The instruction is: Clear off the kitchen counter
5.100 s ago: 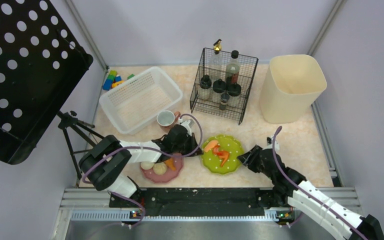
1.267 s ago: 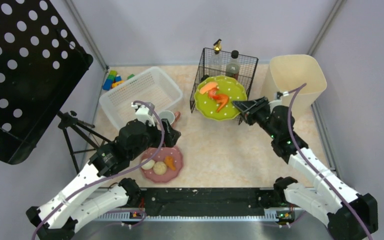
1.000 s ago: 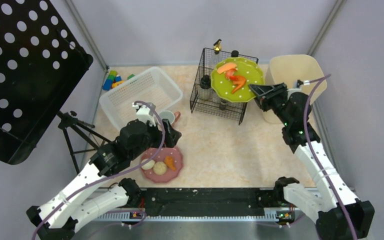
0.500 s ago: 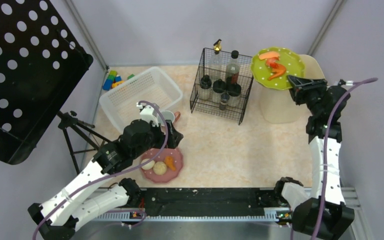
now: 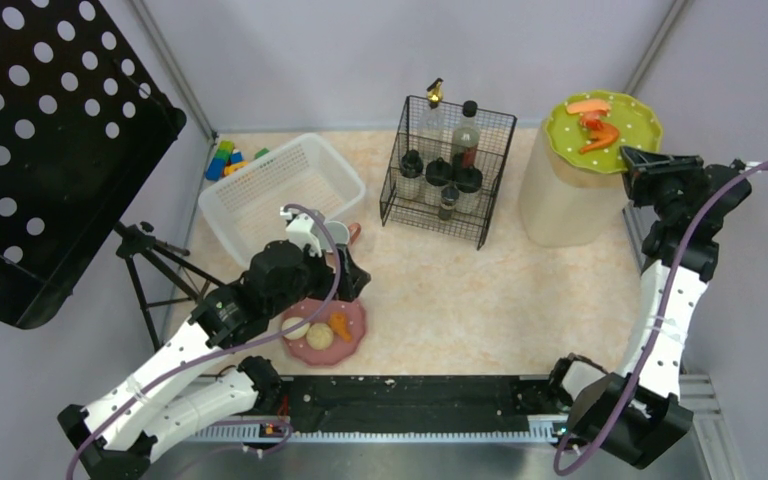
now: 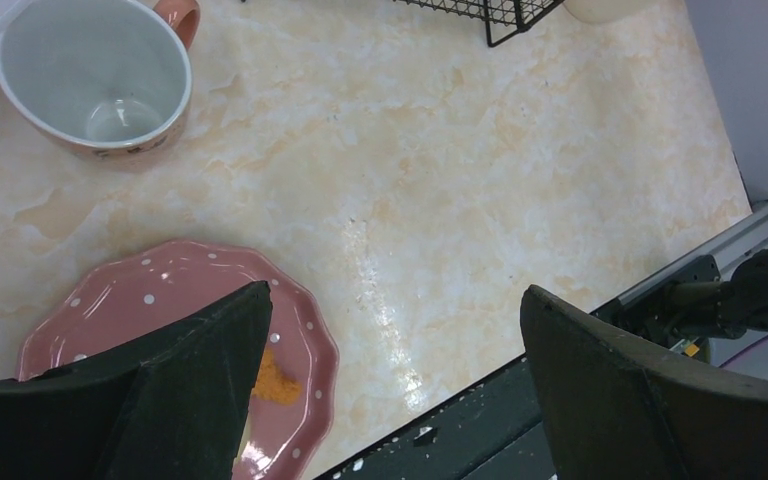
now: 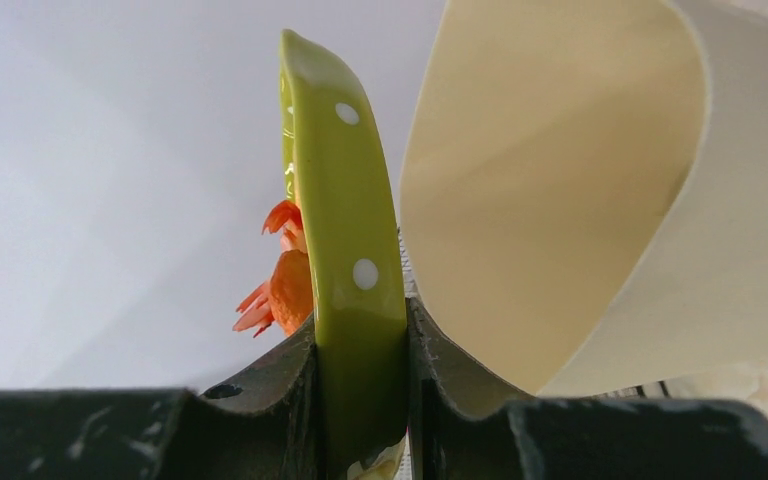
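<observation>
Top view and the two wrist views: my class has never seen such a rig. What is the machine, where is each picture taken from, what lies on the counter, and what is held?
Two robot arms are bolted at the near edge of a beige-pink marbled kitchen counter. One camera looks down from above; one rides on each wrist. On the counter stand a white plastic basket, a black wire rack of bottles, a tall cream bin, a pink mug, coloured toy blocks and a pink dotted plate of food. The right jaws are shut on a green dotted plate of orange food, over the bin. The left jaws hang open, empty, above the pink plate.
</observation>
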### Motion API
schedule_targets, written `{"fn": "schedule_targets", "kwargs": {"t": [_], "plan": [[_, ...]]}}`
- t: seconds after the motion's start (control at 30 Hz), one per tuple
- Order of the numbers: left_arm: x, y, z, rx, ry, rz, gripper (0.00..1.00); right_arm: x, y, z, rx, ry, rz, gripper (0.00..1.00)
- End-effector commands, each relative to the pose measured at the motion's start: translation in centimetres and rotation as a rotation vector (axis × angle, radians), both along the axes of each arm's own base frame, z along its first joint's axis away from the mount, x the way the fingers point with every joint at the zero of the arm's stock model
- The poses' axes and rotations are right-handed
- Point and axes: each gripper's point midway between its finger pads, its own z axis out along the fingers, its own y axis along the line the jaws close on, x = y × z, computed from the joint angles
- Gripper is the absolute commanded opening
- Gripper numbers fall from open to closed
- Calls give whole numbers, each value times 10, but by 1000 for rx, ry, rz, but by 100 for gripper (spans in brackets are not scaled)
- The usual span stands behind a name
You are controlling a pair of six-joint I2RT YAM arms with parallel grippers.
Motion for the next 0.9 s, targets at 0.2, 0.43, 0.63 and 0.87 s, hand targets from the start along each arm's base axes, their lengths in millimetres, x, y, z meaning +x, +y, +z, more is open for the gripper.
{"fn": "schedule_targets", "kwargs": {"t": [0.2, 0.43, 0.63, 0.87], "plan": [[1, -19, 10, -65, -56, -83, 99, -26, -14, 83, -232, -154, -92, 0], [-2, -28, -1, -77, -35, -128, 99, -34, -27, 74, -293, -87, -164, 0], [-12, -32, 1, -107, -30, -182, 99, -35, -46, 76, -343, -41, -220, 0], [-18, -37, 0, -127, -20, -217, 99, -31, -57, 86, -372, -33, -250, 0]]}}
